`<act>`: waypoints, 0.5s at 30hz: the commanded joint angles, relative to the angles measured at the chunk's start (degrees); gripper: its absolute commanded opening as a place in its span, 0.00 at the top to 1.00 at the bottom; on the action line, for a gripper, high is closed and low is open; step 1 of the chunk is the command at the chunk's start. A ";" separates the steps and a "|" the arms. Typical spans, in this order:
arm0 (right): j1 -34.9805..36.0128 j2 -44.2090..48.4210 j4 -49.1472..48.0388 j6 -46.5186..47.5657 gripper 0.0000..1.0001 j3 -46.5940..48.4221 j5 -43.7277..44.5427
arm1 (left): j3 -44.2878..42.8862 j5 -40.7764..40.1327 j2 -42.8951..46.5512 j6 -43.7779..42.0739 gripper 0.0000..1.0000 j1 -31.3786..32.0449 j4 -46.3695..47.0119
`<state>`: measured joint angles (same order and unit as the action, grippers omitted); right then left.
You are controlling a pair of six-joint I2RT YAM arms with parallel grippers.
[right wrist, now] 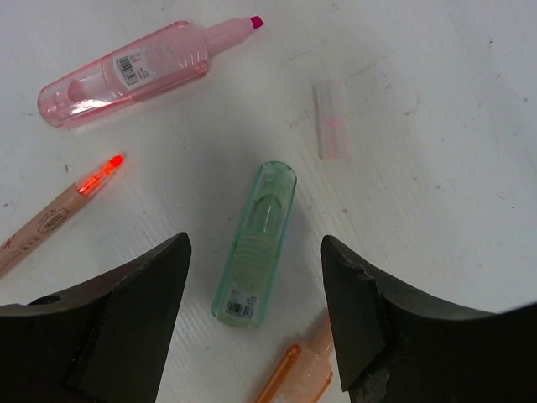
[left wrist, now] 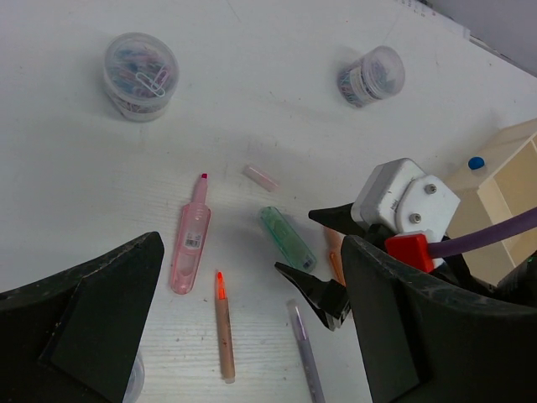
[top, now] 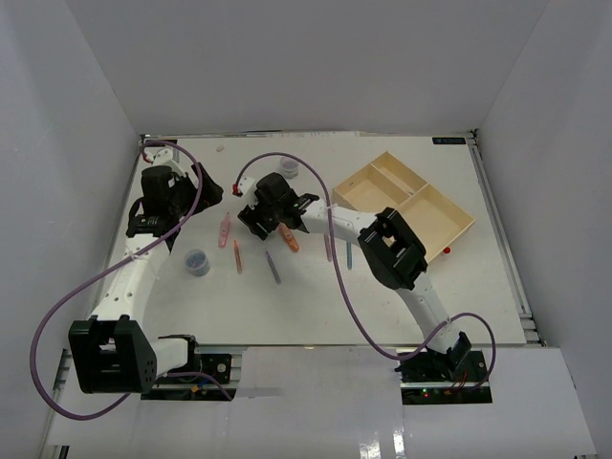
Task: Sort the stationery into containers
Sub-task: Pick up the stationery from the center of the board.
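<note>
The orange highlighter (right wrist: 302, 374) is running out past the right wrist view's bottom edge. The right gripper (right wrist: 255, 252) is hovering spread wide, grasping nothing, its fingers either side of the translucent green highlighter (right wrist: 258, 222) lying flat on the table (right wrist: 436, 126). The left gripper (left wrist: 252, 252) is hanging released too. The three-compartment beige tray (top: 435, 210) is sitting well to the right.

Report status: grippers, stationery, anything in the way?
Left gripper, right gripper: jaws open, empty. Right straddles green highlighter, not gripped. Orange highlighter close beside it.
</note>
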<state>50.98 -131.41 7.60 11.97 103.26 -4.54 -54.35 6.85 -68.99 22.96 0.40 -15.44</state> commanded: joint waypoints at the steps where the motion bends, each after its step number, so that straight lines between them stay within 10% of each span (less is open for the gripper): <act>1: 0.87 -2.09 -2.32 -0.45 0.31 3.08 0.93 | -0.50 -0.17 1.93 -0.46 0.02 0.04 -0.03; 15: 0.96 -3.24 -1.79 -0.63 0.63 2.56 1.73 | -0.41 0.09 1.84 -0.46 0.02 0.04 -0.11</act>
<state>51.96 -135.02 6.46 11.05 104.25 -3.64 -54.35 6.87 -68.99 22.96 0.40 -15.44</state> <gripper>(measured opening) 0.383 0.978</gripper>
